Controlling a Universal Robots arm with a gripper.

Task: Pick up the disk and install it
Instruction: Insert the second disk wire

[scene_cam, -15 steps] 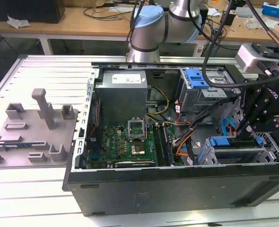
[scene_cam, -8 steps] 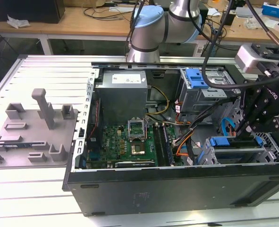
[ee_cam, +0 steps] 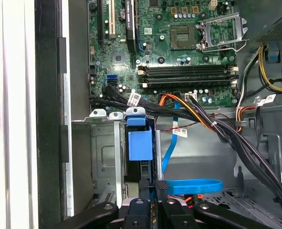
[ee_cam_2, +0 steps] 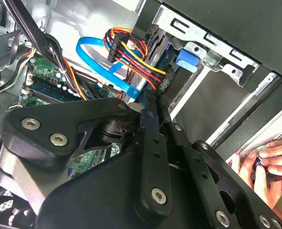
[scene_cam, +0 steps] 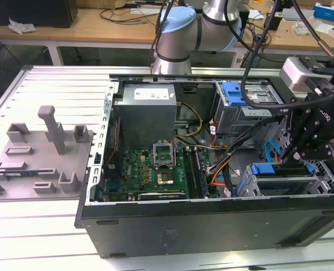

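Observation:
The disk point(scene_cam: 280, 182) lies in the drive cage at the case's front corner, on the exterior view's right, with its blue carrier bracket point(scene_cam: 268, 168) at the end towards the motherboard. In the first wrist view the disk point(ee_cam: 140, 143) is seen edge-on, standing in the cage slot with the blue bracket facing the camera. My gripper point(scene_cam: 295, 161) reaches down onto the middle of the disk. Its black fingers point(ee_cam: 161, 187) are close together, with the tips at the disk's near edge and nothing thick between them. In the second wrist view the gripper point(ee_cam_2: 149, 100) points into the cage beside the blue data cable point(ee_cam_2: 102, 59).
The open computer case point(scene_cam: 212, 226) holds a motherboard point(scene_cam: 155, 169), a power supply point(scene_cam: 147, 113) and bundles of cables point(ee_cam: 217, 129). A second bay with a blue latch point(scene_cam: 234, 93) sits behind. A grey fixture with posts point(scene_cam: 48, 152) stands left of the case. A person's hand point(ee_cam_2: 269, 162) is beside the case.

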